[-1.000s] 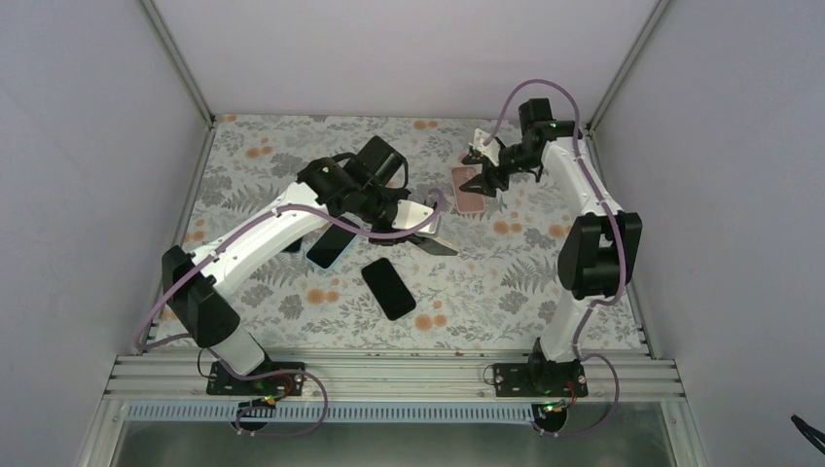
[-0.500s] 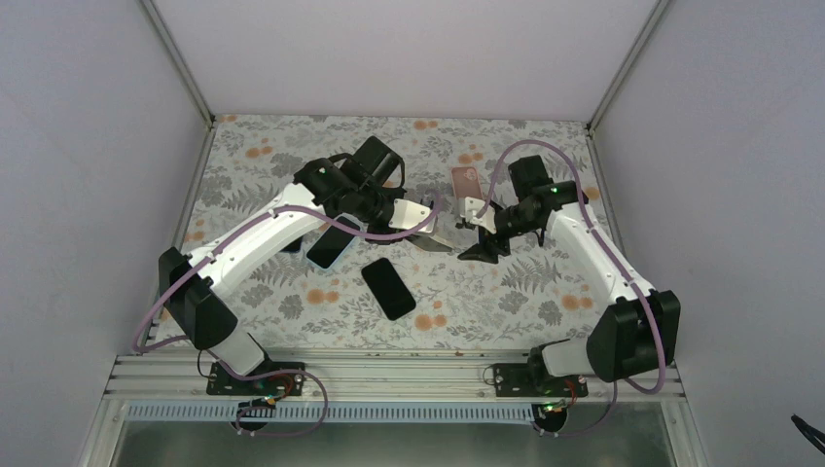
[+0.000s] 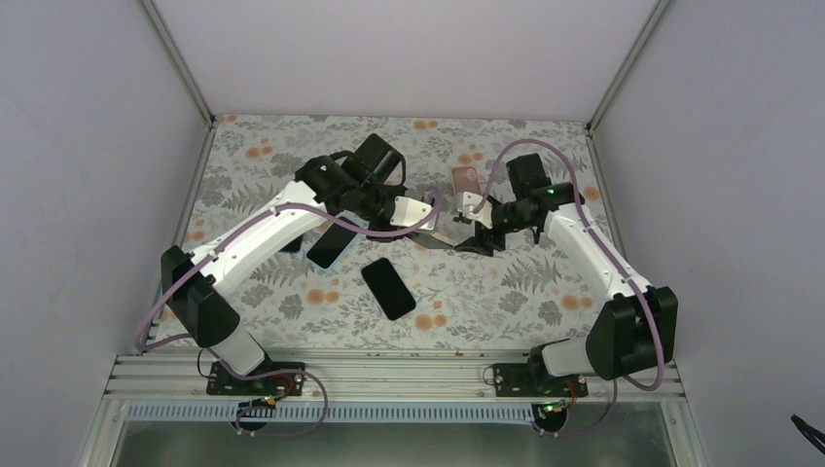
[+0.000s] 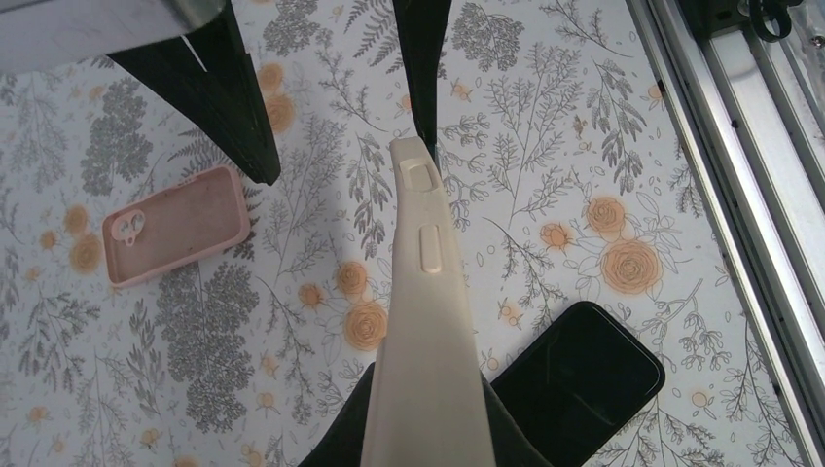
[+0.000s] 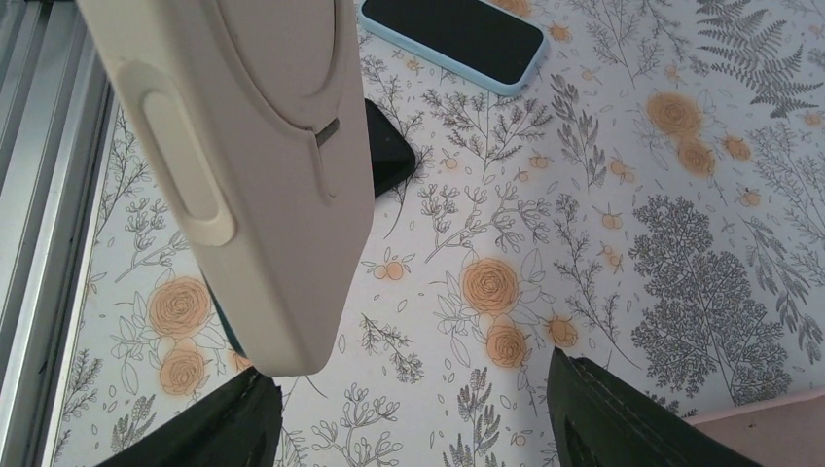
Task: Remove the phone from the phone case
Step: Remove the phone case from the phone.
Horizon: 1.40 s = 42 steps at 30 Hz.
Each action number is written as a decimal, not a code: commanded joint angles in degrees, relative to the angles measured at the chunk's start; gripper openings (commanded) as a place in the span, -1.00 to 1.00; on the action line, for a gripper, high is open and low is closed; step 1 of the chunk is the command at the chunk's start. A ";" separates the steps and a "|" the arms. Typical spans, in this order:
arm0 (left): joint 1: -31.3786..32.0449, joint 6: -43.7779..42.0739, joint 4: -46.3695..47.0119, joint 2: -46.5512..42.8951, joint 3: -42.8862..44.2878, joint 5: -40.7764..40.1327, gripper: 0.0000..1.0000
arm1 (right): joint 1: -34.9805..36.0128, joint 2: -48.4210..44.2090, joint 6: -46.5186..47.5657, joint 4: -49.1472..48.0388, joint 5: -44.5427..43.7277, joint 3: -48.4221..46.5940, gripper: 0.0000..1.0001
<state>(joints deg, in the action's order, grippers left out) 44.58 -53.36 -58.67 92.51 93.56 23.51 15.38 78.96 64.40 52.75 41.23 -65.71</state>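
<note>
Over the counter (image 3: 506,292), beyond a black phone (image 3: 388,288), the left end effector (image 4: 423,438) clamps the cream phone case (image 4: 428,292) edge-up. The right end effector (image 5: 413,381) gapes wide beside its free end. Likely soft shell, stiff handset inside: peel a corner.

phone case (image 4: 428,321): matt cream silicone (smooth) | bare phone (image 4: 582,377): glossy black glass

The cream case (image 4: 428,321) runs off the bottom edge of the left wrist view, covering most of the left gripper's fingers (image 4: 336,448) and a corner of the black phone (image 4: 584,379). Seen edge-on like that, I can't tell whether a phone is inside it. The right wrist view shows only a sliver of the pink case (image 5: 769,428). From overhead, the blue-cased phone (image 3: 331,245) lies partly under the left arm.
</note>
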 commanded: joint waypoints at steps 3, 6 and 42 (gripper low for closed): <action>-0.22 -0.13 1.81 0.08 2.45 2.04 -0.95 | 0.41 0.34 -1.66 -1.98 0.94 -0.84 0.40; -0.19 -0.15 1.60 0.15 2.05 2.77 -0.95 | 0.42 -0.07 -3.25 -4.48 -0.47 -0.25 0.39; -1.04 2.48 5.82 2.22 6.43 8.94 -0.95 | 20.58 9.13 -16.00 -6.21 16.11 -20.22 0.39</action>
<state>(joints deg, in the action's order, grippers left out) 41.17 -51.81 -64.10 92.55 96.47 22.59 28.32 88.05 51.20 52.01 34.15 -81.08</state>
